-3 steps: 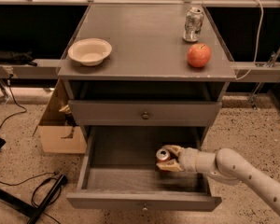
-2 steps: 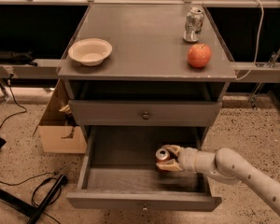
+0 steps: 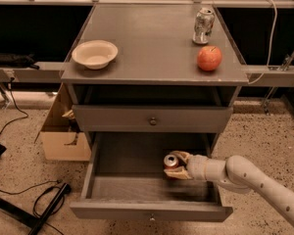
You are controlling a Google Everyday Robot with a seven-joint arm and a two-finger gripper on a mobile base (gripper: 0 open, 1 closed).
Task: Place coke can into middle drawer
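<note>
Grey cabinet (image 3: 152, 67) fills the mid of the view, w/ a bowl (image 3: 94, 54), apple (image 3: 209, 58) and silver can (image 3: 204, 26) on top; none of these matter for the job. Upper drawer (image 3: 186, 119) is closed. The middle drawer (image 3: 132, 182) below it is pulled well out, floor showing. The arm (image 3: 257, 180) comes in from the right, over the drawer's right wall, reaching approx. level toward the left. The gripper (image 3: 176, 165) sits inside the drawer, right of centre, w/ fingers (image 3: 180, 154) opening around the coke can (image 3: 170, 160), one above and one below as seen here. So the can is at the fingertips, on the side away from the arm, already within the drawer walls. Silver top faces up toward the camera, so the long axis looks roughly upright, maybe tipped a bit. Can't tell if its base touches the floor or hangs just above. Judging from this, what's left is any lowering still needed, then letting go and pulling back right w/o knocking it over.
</note>
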